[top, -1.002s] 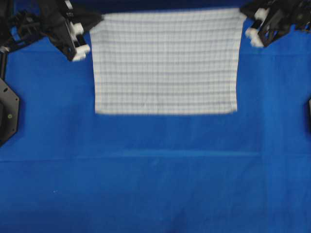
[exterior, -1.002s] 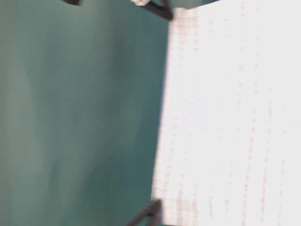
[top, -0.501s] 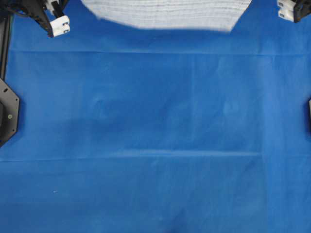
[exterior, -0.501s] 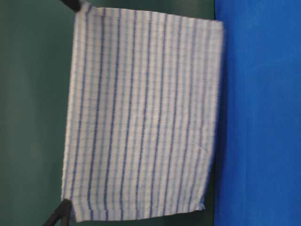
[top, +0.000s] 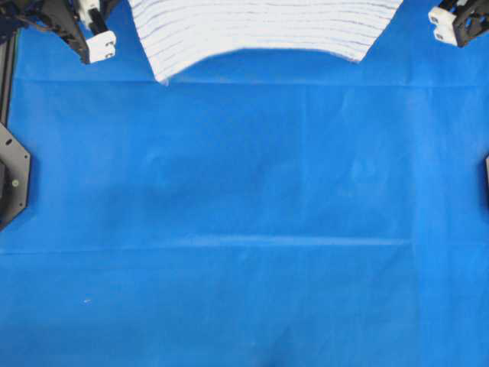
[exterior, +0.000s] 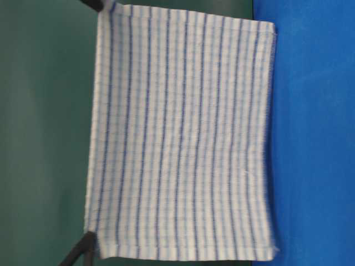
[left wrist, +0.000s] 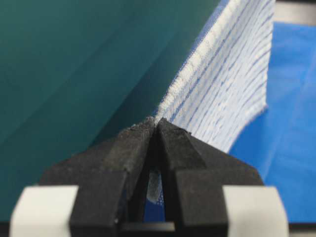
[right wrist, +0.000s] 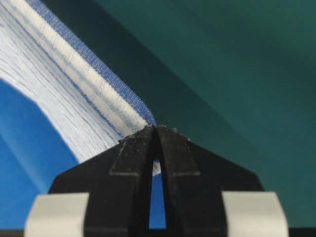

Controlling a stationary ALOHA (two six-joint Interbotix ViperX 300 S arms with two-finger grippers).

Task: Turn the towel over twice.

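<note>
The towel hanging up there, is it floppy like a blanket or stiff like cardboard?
Probably floppy: the towel hangs like a curtain from two pinched corners, and in the overhead view its loose bottom edge curves. It seems light, since the left gripper and the right gripper hold it by fingertips alone. The woven cloth likely resists slipping.

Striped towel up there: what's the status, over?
Left jaws shut on a top corner, right jaws on the other. White blue-striped woven towel hangs lifted, striped side facing the table-level view. Plain blue sheet below, nothing in the way.
</note>
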